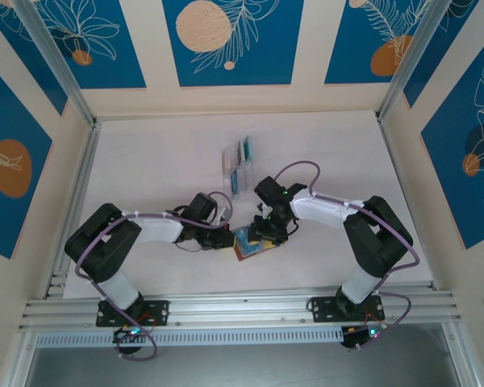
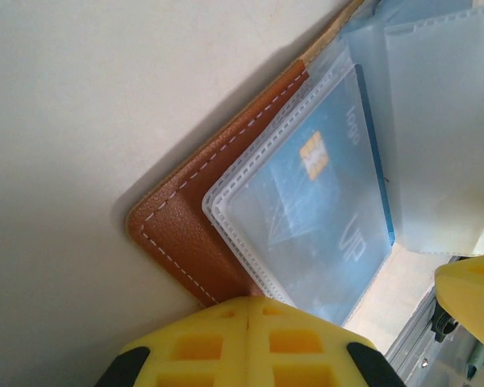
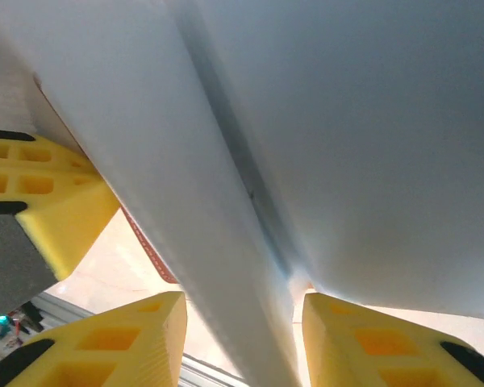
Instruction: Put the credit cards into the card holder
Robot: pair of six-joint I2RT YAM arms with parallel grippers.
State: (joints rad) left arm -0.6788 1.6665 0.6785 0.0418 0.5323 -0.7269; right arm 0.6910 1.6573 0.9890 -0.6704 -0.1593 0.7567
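Two tools work one brown leather bifold card holder (image 2: 185, 234) on the pale surface (image 1: 145, 161). Left tool (image 2: 246, 314), pressed together, pins its corner beside a pocketed blue plastic card (image 2: 323, 201). Right tool (image 3: 238, 322) straddles a pale pocket leaf (image 3: 226, 242); grip indeterminate. Risk: pin slackens, holder slides, leaf buckles.

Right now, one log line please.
left gripper shut at card holder edge | right gripper open astride pocket flap | blue card in sleeve
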